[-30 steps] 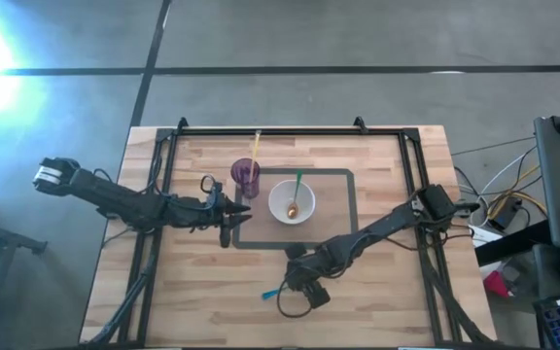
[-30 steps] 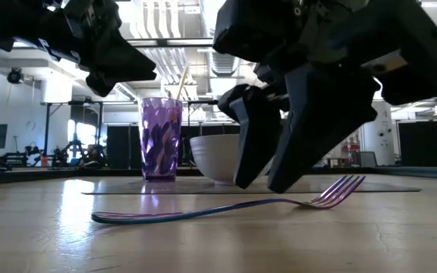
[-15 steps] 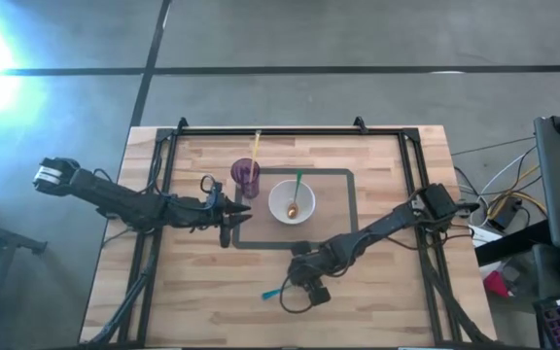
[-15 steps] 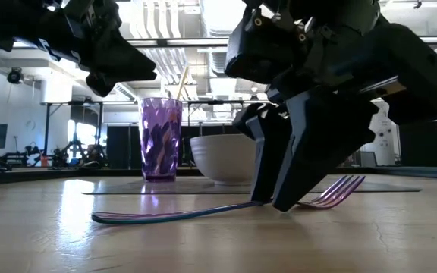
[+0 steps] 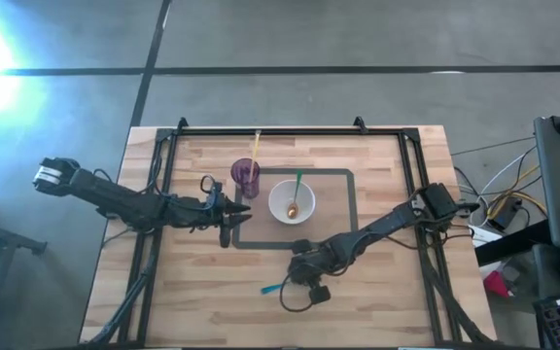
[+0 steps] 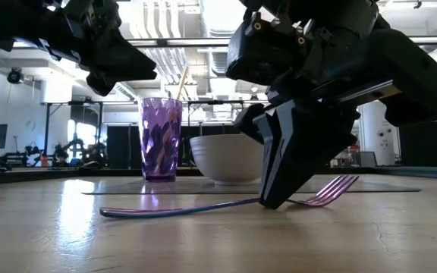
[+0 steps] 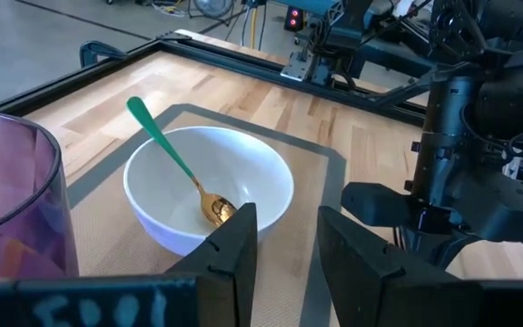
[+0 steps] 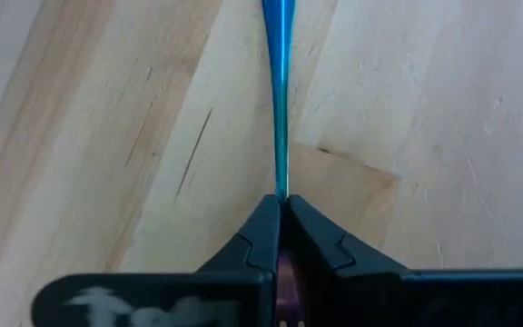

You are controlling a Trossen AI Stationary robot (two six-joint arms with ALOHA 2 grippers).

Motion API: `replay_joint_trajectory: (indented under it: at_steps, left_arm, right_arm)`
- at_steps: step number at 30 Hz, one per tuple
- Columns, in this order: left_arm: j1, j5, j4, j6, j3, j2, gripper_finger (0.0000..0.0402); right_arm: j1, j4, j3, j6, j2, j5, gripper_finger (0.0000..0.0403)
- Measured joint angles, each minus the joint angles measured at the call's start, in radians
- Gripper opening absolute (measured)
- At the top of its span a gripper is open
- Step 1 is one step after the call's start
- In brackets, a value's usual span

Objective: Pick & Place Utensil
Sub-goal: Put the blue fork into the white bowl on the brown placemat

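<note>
Low on the wooden table [image 5: 202, 282], well below centre in the overhead frame, the right gripper [image 5: 302, 279] has its jaws pinched tight on the fork [image 6: 203, 207], whose blue handle runs out from between the fingers [image 8: 263, 238]. The left gripper [image 5: 241, 207] hangs mid-left beside the purple cup [image 5: 246, 176], jaws narrowly parted, holding nothing. A white bowl [image 5: 292, 200] at centre holds a green-handled spoon [image 7: 175, 165]. I can see pale lettering at the base of the left gripper's fingers.
</note>
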Motion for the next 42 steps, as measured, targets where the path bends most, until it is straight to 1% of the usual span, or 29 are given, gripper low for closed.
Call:
replay_joint_trajectory:
  at_steps: [6,13,21,24,29,34,37,42]
  left_arm:
    - [0.000,0.010,-0.001,-0.018,0.000,0.000,0.0110]
    - [-0.002,0.011,-0.009,-0.024,0.000,0.000,0.0110]
    - [-0.002,0.012,-0.008,-0.024,0.000,-0.001,0.0110]
    - [-0.002,0.012,-0.006,-0.024,0.000,-0.002,0.0110]
    - [-0.002,0.012,-0.002,-0.024,0.000,-0.003,0.0110]
    - [-0.002,0.012,0.000,-0.024,0.000,-0.003,0.0110]
    - [-0.002,0.012,0.001,-0.024,0.000,-0.003,0.0110]
    - [-0.002,0.011,0.009,-0.024,0.000,-0.004,0.0110]
  right_arm:
    - [0.000,-0.003,-0.001,-0.037,-0.004,-0.007,0.0010]
    - [0.004,-0.037,-0.008,-0.055,-0.041,-0.071,0.0009]
    - [0.002,-0.025,-0.037,-0.072,-0.134,-0.063,0.0009]
    - [0.003,-0.021,-0.055,-0.090,-0.188,-0.058,0.0009]
    - [0.002,-0.014,-0.104,-0.097,-0.294,0.047,0.0009]
    - [0.002,0.020,-0.188,-0.098,-0.439,0.173,0.0008]
    - [-0.002,0.091,-0.262,-0.098,-0.530,0.252,0.0008]
    - [-0.030,0.297,-0.406,-0.070,-0.667,0.394,0.0008]
